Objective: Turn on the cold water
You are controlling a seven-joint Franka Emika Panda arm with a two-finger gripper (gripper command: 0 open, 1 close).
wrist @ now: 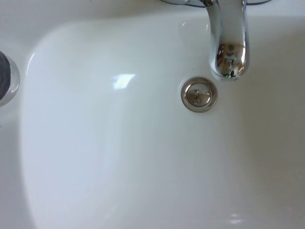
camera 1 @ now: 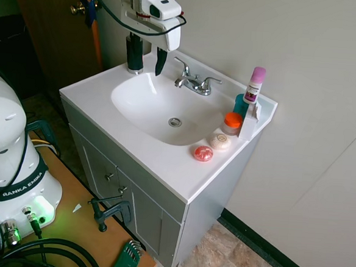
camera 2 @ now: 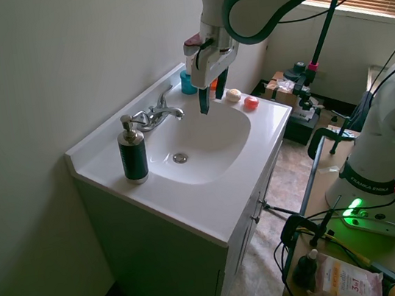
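A small chrome faucet (camera 1: 194,83) stands at the back of the white sink (camera 1: 144,105), with a short spout and two alike lever handles, one on each side. No cold water runs from the spout (wrist: 229,52), and the basin around the drain (wrist: 199,94) looks dry. My gripper (camera 2: 212,93) hangs open above the basin, out in front of the faucet and apart from it. In the first exterior view the gripper (camera 1: 148,59) is left of the faucet, with nothing between its fingers.
A black pump bottle (camera 2: 133,154) stands on the counter corner beside the basin. At the counter's other end are a teal cup (camera 1: 241,104), a pink-capped bottle (camera 1: 254,84), an orange-lidded jar (camera 1: 232,122) and two round soaps (camera 1: 203,153). A wall runs close behind the faucet.
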